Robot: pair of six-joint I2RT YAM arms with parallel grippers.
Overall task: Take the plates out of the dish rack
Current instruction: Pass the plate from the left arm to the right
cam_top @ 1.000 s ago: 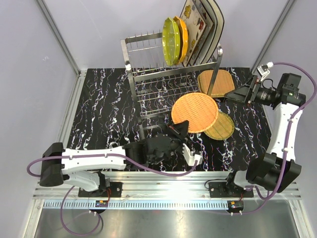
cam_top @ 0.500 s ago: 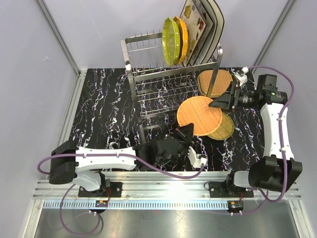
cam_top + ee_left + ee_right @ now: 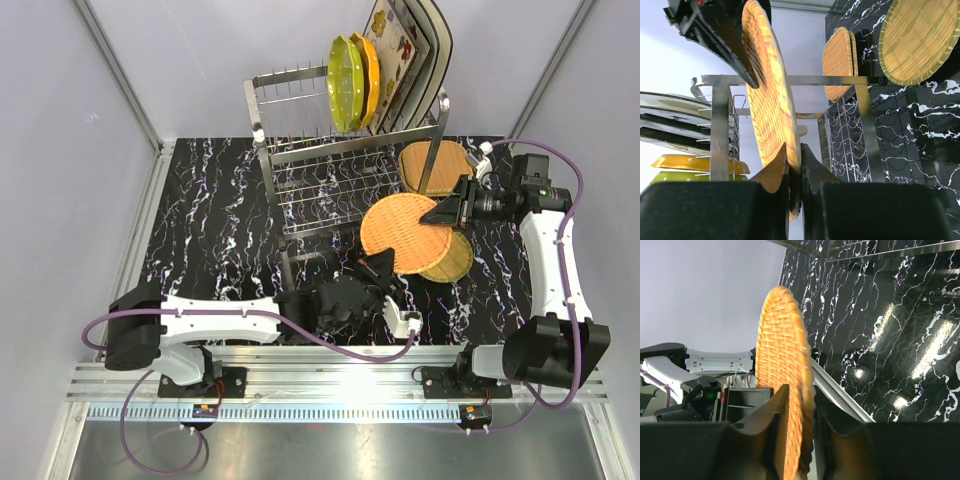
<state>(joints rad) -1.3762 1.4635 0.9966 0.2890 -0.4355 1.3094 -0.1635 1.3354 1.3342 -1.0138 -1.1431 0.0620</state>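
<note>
One tan woven plate (image 3: 398,228) hangs above the table, held at opposite rims by both grippers. My left gripper (image 3: 384,268) is shut on its near rim (image 3: 796,165). My right gripper (image 3: 441,212) is shut on its far right rim (image 3: 802,435), with a finger on each face of the plate (image 3: 782,365). A second woven plate (image 3: 452,258) lies flat on the table below it. More of them lie stacked flat on the table by the dish rack (image 3: 300,150). In the rack's top tier stand a yellow-green plate (image 3: 345,82), an orange plate (image 3: 370,72) and square flowered plates (image 3: 405,48).
The black marbled table (image 3: 210,210) lies left of and in front of the rack. Grey walls close the back and both sides. The aluminium rail (image 3: 330,375) with the arm bases runs along the near edge.
My right gripper has moved left to the held woven plate and closed on its rim. My left arm has carried the plate a little to the right, still gripping it.
</note>
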